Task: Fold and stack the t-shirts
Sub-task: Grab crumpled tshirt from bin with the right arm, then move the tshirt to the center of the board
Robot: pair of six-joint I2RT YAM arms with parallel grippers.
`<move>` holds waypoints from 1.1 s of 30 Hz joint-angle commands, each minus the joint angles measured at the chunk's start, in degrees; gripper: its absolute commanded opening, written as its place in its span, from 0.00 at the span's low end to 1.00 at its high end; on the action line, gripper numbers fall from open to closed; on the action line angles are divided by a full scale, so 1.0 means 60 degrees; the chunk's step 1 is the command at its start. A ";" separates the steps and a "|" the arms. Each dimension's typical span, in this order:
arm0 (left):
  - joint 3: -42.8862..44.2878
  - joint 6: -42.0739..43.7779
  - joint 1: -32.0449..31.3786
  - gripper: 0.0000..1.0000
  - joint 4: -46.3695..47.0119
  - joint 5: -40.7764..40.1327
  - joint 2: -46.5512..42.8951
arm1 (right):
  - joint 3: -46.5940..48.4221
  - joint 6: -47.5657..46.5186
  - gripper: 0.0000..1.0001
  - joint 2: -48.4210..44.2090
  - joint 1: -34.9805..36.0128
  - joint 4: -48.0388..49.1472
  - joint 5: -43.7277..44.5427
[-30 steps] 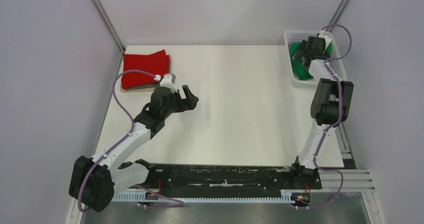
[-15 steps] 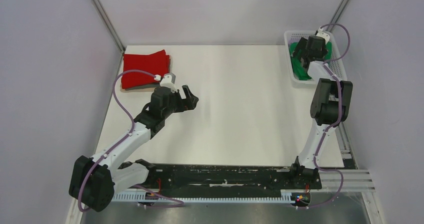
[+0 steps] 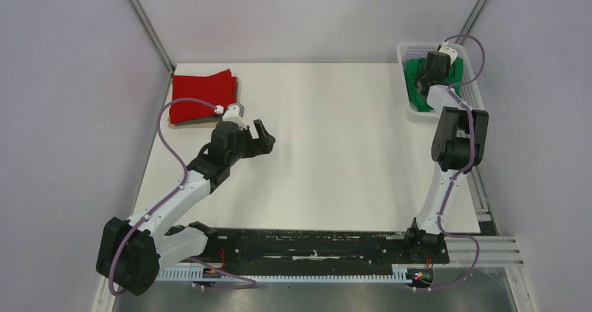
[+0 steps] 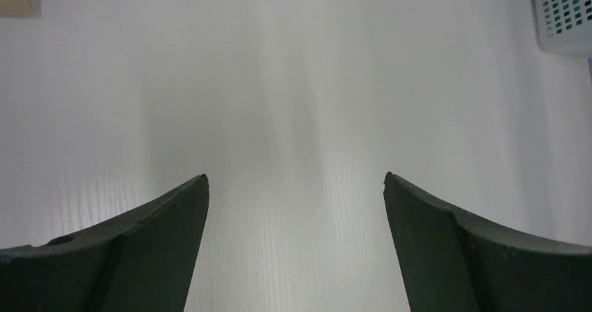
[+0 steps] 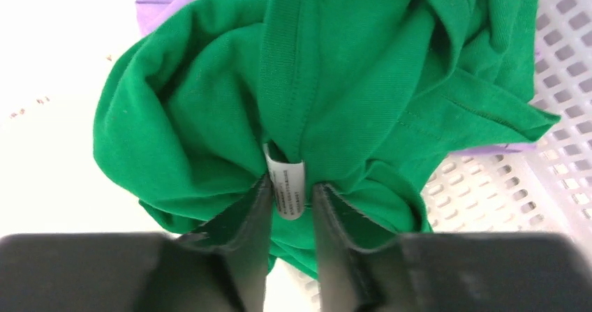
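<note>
A bright green t-shirt (image 5: 335,68) lies bunched in the white lattice basket (image 5: 530,186), on top of a pale lilac t-shirt (image 5: 167,1). My right gripper (image 5: 292,181) is shut on a fold of the green fabric at its white label. From above, that gripper (image 3: 427,75) sits down inside the basket (image 3: 405,50) over the green t-shirt (image 3: 419,97). A red t-shirt (image 3: 202,97) lies folded at the table's far left corner. My left gripper (image 3: 264,136) hovers open just right of it, and in the left wrist view it (image 4: 294,178) holds nothing above the bare table.
The basket stands at the far right edge of the table, close to the right wall; its corner (image 4: 565,12) shows in the left wrist view. A black rail (image 3: 307,246) with the arm bases runs along the near edge.
My right gripper has gone from open to shut on the green t-shirt inside the basket, shifting slightly over it. The left arm has stayed almost still.
</note>
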 commanded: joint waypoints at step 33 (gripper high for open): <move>-0.0269 -0.0292 -0.0004 1.00 -0.0672 -0.0415 -0.2065 | -0.1628 -0.1197 0.00 -0.7430 0.2149 0.2617 -0.4112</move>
